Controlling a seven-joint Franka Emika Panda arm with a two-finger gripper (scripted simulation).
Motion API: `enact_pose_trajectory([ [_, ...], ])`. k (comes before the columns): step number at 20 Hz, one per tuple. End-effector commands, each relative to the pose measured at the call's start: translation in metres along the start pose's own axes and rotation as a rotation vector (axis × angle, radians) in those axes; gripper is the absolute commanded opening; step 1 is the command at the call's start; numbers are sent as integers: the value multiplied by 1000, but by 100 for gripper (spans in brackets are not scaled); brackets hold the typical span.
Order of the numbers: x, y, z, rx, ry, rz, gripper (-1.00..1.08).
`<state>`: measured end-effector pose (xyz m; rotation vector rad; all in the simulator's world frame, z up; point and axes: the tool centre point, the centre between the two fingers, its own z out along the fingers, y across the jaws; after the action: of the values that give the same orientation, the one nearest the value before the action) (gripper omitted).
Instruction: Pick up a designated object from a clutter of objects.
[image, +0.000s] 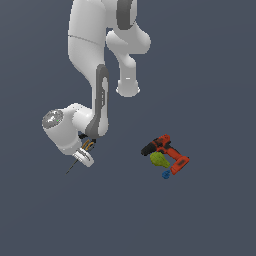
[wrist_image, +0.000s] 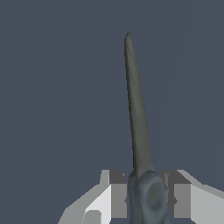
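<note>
One hand (wrist_image: 146, 199) clamps screwdriver (wrist_image: 138, 113); drill (image: 167, 152) well apart

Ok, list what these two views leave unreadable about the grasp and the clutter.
- Screwdriver handle: wrist view, cut off by the picture's edge between the fingers; no orange marking readable.
- Gripper: exterior view, small below the arm's wrist, so contact is unclear there.
- Tiny blue object: exterior view, too small to identify.
- Yellow-green lump: partly overlaps the drill.
- Spring clamp: not visible.

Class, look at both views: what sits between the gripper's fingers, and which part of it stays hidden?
The screwdriver sits in the gripper; its thin shaft sticks out. The fingers cover the handle's sides.
</note>
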<state>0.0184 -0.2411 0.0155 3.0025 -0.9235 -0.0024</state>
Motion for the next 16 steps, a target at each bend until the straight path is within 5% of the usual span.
enact_pose_trajectory([
  [1, 2, -2, -8, 1, 2, -1, -100],
  [16, 25, -26, -130, -1, 2, 1, -100],
])
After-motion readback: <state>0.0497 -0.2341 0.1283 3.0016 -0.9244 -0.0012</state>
